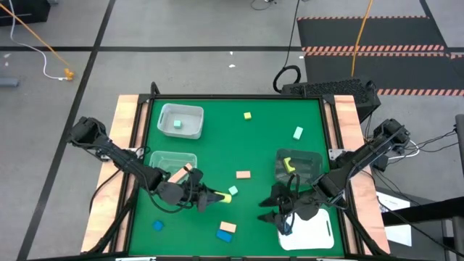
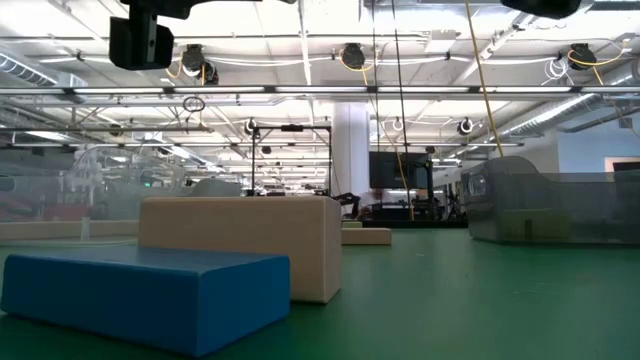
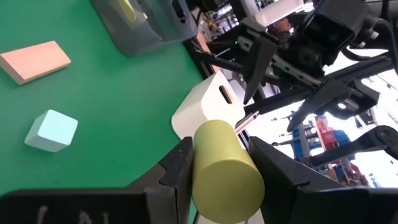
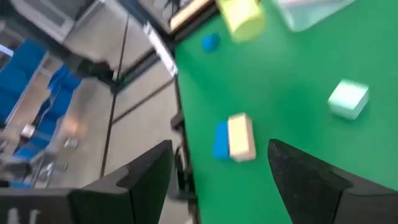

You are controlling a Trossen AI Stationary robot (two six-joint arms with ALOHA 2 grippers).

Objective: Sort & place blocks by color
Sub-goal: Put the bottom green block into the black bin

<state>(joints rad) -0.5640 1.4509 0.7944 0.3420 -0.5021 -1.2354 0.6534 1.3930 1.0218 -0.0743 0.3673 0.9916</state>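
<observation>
Left tool (image 3: 217,163) around yellow cylinder (image 3: 224,165)

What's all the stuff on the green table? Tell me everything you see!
table: 1, green, under everything.
clear bins: 3; far-left bin, near-left bin, right bin.
white tray: 1, near-right corner.
mint blocks: 3; one in the far-left bin, one far right, one near the middle.
yellow blocks: 3; one far middle, one in the right bin, one held.
salmon blocks: 3; middle, at the near-left bin's edge, and near front touching a blue one.
blue blocks: 3; near front, near left, and one on the white tray.
left tool: shut on the held yellow block.
right tool: open, over the white tray's edge.
</observation>
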